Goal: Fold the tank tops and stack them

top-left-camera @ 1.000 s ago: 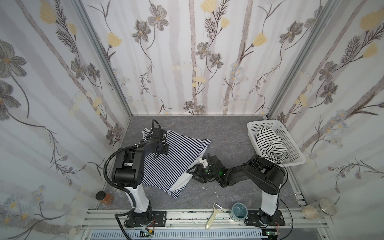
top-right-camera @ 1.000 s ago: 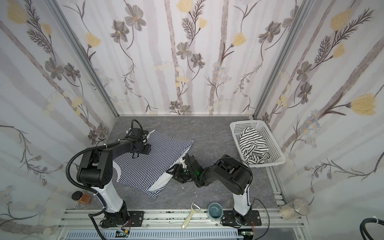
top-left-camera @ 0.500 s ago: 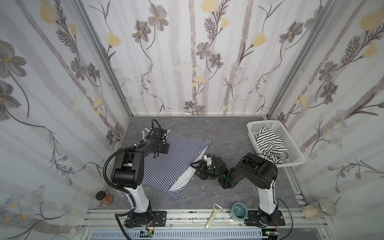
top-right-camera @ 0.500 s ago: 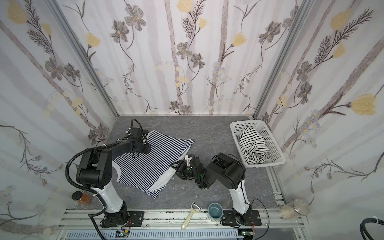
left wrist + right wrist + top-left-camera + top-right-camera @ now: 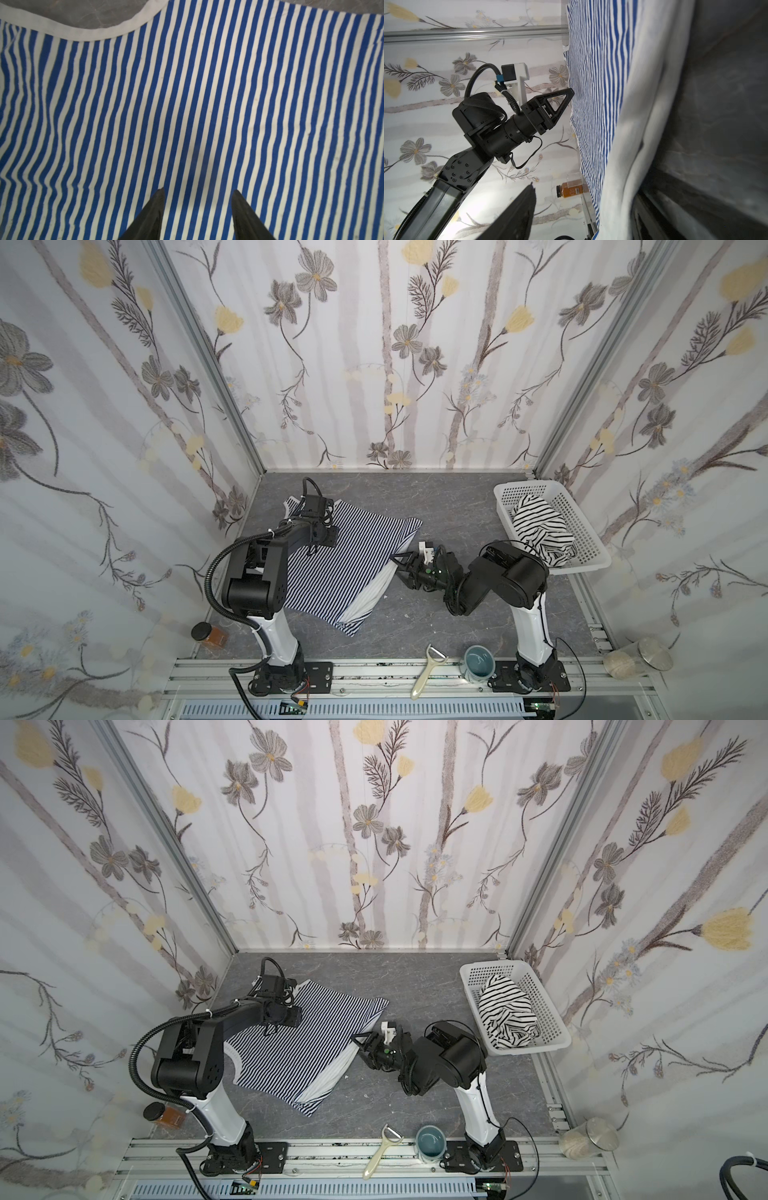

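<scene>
Two black robot arms on white lower posts, both bent low with their grippers parted.

The left arm (image 5: 286, 536) reaches forward from a raised shoulder, forearm close to level and wrist tipped so that the left gripper (image 5: 311, 551) angles downward. Seen from its wrist camera, its two black fingers (image 5: 153, 214) stand apart with nothing clamped between them. The right arm (image 5: 511, 572) folds sharply at the elbow and reaches in toward the middle, held low, wrist rolled onto its side. The right gripper (image 5: 401, 570) points toward the left arm, its triangular fingers spread wide.
</scene>
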Available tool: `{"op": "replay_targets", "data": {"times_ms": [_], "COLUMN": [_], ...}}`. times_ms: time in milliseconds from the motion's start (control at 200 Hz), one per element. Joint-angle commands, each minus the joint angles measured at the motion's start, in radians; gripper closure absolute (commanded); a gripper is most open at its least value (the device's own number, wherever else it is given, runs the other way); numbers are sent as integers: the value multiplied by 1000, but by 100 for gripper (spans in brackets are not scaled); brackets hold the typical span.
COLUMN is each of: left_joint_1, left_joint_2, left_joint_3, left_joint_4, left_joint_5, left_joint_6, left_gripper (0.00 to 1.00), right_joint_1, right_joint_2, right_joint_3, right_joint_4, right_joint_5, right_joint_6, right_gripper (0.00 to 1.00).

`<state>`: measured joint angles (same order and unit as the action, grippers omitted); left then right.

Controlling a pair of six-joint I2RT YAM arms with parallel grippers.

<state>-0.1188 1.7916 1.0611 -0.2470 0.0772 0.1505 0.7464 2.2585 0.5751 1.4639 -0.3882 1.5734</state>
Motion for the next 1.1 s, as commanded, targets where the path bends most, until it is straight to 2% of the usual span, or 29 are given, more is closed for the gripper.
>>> {"op": "replay_targets", "data": {"times_ms": [0,215,285,490,679,889,1094], "left_joint_1": [1,3,4,6,6,7,10], "left_joint_2": [2,-1,0,11,11,20,13], "left_joint_3": [4,2,1,1,1,-2,-5], "left_joint_4": [12,12,12,14,15,14,14], "left_joint_5": [6,1,3,6,5,4,-5], "left_joint_6": [-14,-13,-14,-16,-16,-14,-12], "left_gripper": [46,46,46,46,46,46,46], "right_joint_1": [2,13,14,18,25,21,-17], "right_joint_2": [24,-17,-35,-28,6,-5,-110], "right_joint_3": [28,71,63,55,82,48,-67], "right_joint_4": [107,-121,-140,78,248,376,349], "right_joint_5": [-32,-59,-56,-95,-110,-103,-100], "right_joint_6": [15,-82,-108,-62,29,94,63], "right_gripper": [29,29,29,29,30,30,30]}}
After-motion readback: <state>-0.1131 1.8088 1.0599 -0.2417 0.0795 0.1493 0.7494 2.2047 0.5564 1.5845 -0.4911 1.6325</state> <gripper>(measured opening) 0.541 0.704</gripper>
